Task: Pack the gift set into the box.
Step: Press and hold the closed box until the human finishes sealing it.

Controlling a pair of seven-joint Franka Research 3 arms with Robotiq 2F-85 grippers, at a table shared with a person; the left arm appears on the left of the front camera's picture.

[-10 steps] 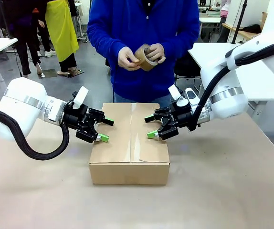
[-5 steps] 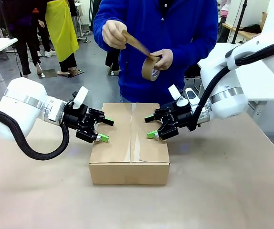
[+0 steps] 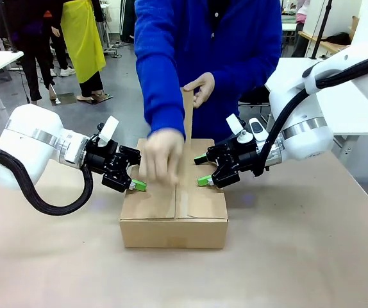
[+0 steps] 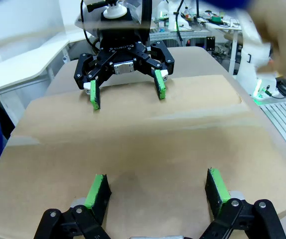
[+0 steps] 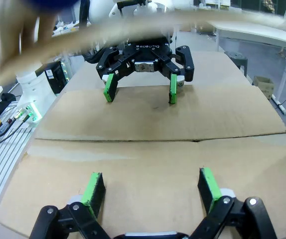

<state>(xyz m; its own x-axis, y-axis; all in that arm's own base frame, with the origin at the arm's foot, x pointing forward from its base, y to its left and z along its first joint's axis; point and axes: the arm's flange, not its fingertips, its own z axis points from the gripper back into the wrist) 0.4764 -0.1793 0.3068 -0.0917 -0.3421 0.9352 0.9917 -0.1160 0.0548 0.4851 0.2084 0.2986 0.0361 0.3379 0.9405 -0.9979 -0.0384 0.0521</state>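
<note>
The box (image 3: 171, 215) stands mid-table with its top flaps folded shut, and the gift set is hidden. My left gripper (image 3: 140, 174) is open, its green pads at the left flap's edge. My right gripper (image 3: 201, 171) is open too, at the right flap. In the left wrist view my left gripper (image 4: 157, 186) straddles bare cardboard (image 4: 148, 144), facing the right gripper (image 4: 125, 89). The right wrist view mirrors this, with my right gripper (image 5: 153, 186) opposite the left gripper (image 5: 139, 89). A person's hand (image 3: 161, 157) moves above the box top, holding a strip of brown tape (image 3: 187, 115).
The person in a blue top (image 3: 235, 45) stands at the far side, the other hand (image 3: 200, 86) holding the tape's upper end. The brown table surface (image 3: 299, 256) spreads around the box. Other people and tables are in the background.
The person's hand dropped from chest height to above the box top, drawing the tape strip down over the seam. Neither gripper has moved.
</note>
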